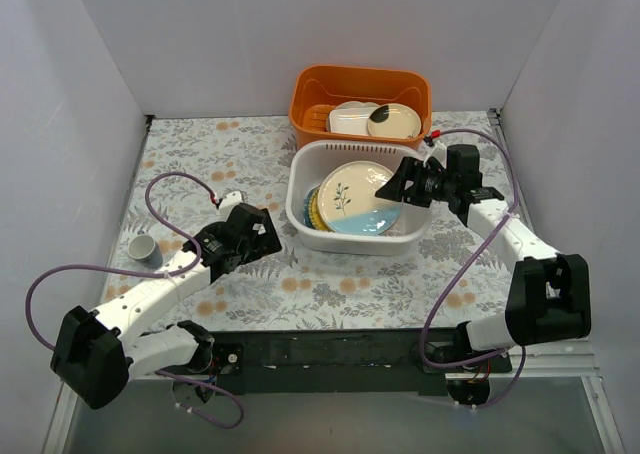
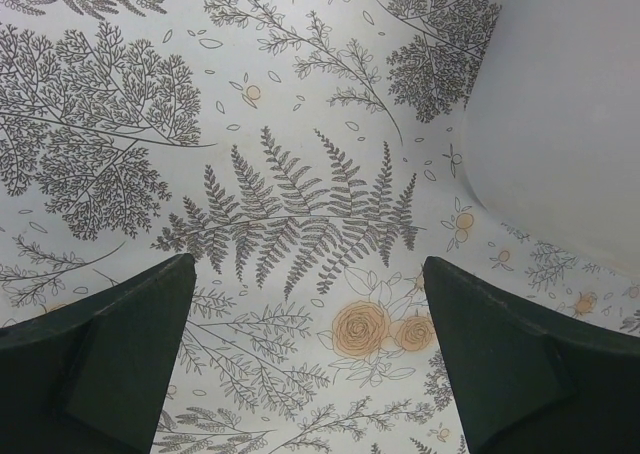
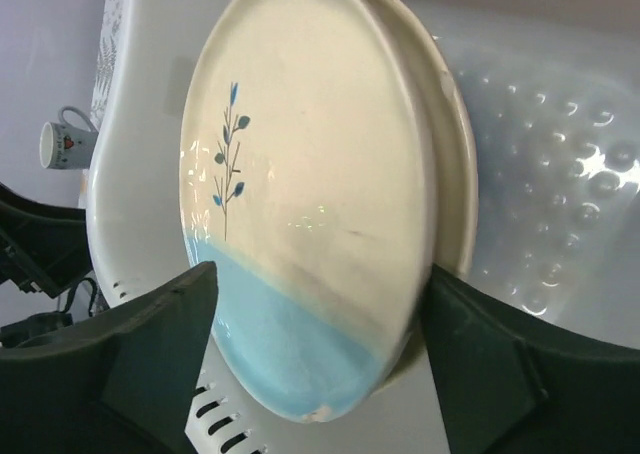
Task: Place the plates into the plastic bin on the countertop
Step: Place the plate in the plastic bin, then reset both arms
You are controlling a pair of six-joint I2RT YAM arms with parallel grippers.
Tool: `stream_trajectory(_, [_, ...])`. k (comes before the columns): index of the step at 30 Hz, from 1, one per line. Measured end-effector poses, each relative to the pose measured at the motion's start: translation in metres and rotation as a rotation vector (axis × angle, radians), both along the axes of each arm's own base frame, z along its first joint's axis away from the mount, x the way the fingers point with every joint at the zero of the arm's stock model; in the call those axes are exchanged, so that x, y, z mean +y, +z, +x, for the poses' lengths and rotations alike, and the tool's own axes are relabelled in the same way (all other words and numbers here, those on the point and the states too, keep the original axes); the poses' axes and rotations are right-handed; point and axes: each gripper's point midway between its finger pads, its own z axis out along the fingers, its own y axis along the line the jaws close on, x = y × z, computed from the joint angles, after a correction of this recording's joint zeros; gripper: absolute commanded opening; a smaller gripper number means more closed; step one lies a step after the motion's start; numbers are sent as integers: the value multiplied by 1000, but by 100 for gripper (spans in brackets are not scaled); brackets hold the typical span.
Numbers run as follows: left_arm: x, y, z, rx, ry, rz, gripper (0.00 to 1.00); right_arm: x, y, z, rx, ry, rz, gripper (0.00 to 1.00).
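Tabletop (image 1: 330, 289): floral cloth. Plastic bin (image 1: 350, 242) at centre, holding the stacked plates, with the cream-and-blue sprig plate (image 1: 355, 196) topmost. Right tool (image 3: 320, 272) at the bin's right rim, jaws spread either side of that plate. Left tool (image 2: 308, 264) left of the bin, wide open, holding nothing.

Left claw (image 2: 308, 264), right claw (image 3: 320, 274): seemingly open

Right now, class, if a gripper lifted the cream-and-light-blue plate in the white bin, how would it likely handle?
Probably stiff and breakable: the cream-and-light-blue plate looks like glazed ceramic. Its glossy highlights suggest a slippery grip. Resting on other plates in the plastic bin, it might slide if nudged.
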Motion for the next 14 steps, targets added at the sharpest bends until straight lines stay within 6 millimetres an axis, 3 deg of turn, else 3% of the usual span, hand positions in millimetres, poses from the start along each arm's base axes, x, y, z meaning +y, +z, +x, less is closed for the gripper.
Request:
stream_trajectory(3, [-2, 2, 2, -8, -11, -5, 98, -4, 10, 2, -45, -17, -35, 98])
stream_trajectory(10, [-6, 9, 6, -45, -32, -19, 98, -34, 18, 10, -102, -143, -160, 98])
stream_trajectory(14, [-14, 23, 11, -97, -71, -61, 98, -47, 39, 9, -181, -199, -205, 98])
